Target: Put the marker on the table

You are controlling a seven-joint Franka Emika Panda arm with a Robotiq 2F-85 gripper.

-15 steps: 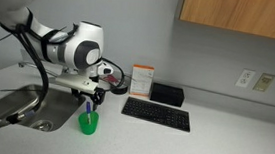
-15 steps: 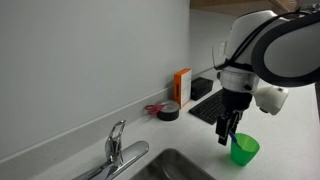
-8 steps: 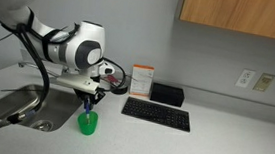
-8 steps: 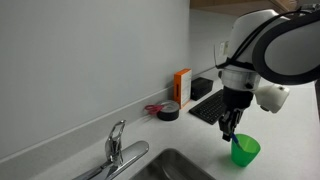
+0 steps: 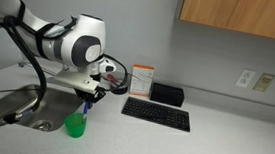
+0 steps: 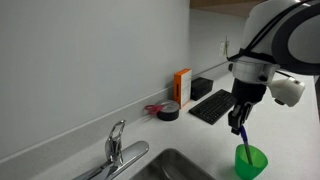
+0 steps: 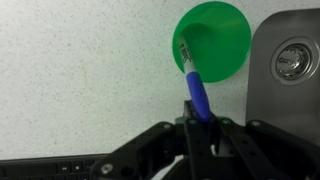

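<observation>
My gripper [image 7: 198, 118] is shut on the blue end of the marker [image 7: 193, 85]. The marker's pale end points down into a small green cup [image 7: 212, 40]. In both exterior views the gripper [image 5: 87, 99] [image 6: 240, 118] hangs just above the cup [image 5: 75, 126] [image 6: 250, 162], and the marker [image 6: 241, 140] slants down past the cup's rim. The cup stands on the pale table [image 5: 222, 145] [image 7: 80, 70] beside the sink.
A steel sink [image 5: 15, 104] [image 7: 290, 60] with a faucet [image 6: 117, 150] lies next to the cup. A black keyboard [image 5: 156, 114], an orange box [image 5: 141, 81], a black box [image 5: 166, 94] and a tape roll [image 6: 168, 111] sit toward the wall.
The jaws have shut on the marker and the gripper has risen, drawing the marker up a little in the cup. The cup has shifted a little on the table.
</observation>
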